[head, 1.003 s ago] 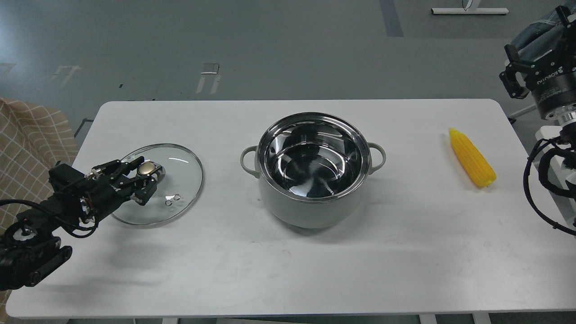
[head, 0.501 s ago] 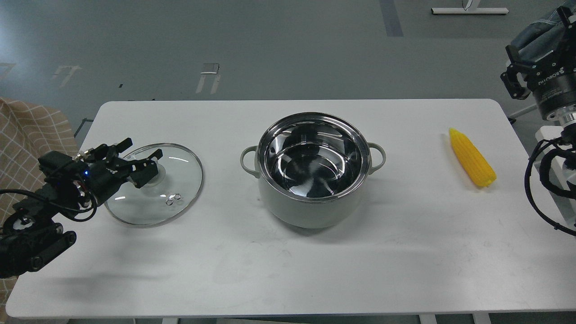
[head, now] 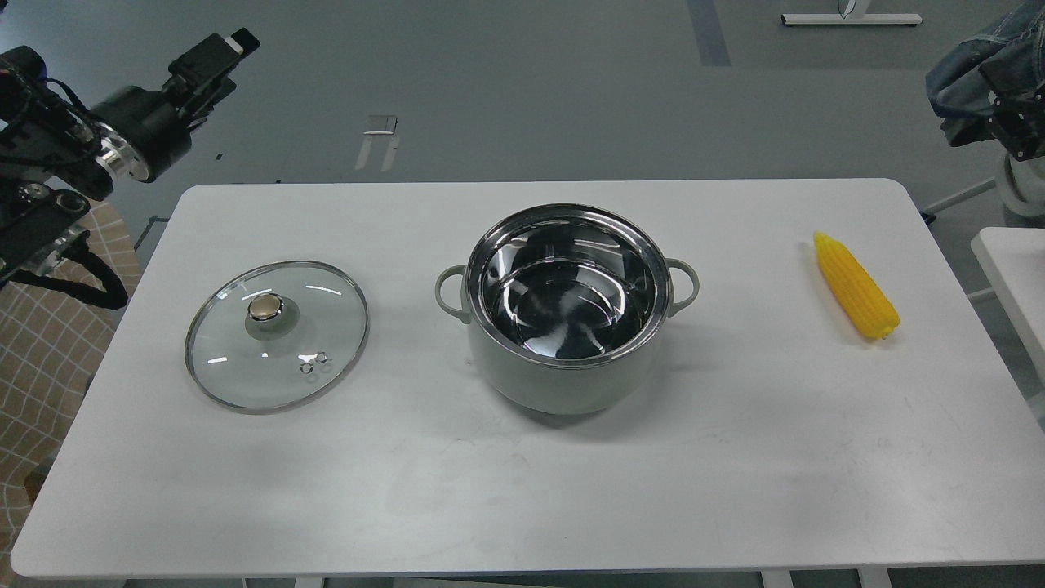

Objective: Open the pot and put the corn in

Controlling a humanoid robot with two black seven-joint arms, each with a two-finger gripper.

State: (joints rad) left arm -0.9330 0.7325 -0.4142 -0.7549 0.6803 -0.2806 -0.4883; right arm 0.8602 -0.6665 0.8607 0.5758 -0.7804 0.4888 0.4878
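Note:
The pale grey-green pot [head: 566, 384] stands uncovered in the middle of the white table [head: 522, 498], its steel inside empty. The glass lid [head: 276, 335] with a metallic knob lies flat on the table to the pot's left. The yellow corn cob [head: 855, 284] lies at the table's right, pointed end away from me. My left gripper [head: 219, 54] is raised high at the far left, beyond the table's back edge, holding nothing; its fingers cannot be told apart. A dark part of my right arm [head: 1015, 124] shows at the top right edge, far from the corn.
A checked cloth [head: 49, 343] hangs beside the table's left edge. A blue denim bundle [head: 971, 65] sits at the top right, above a second white surface [head: 1012, 269] at the right edge.
My left gripper let go of the lid's knob and rose up and back to the far left. My right arm pulled up and right, nearly out of view. The lid lies still.

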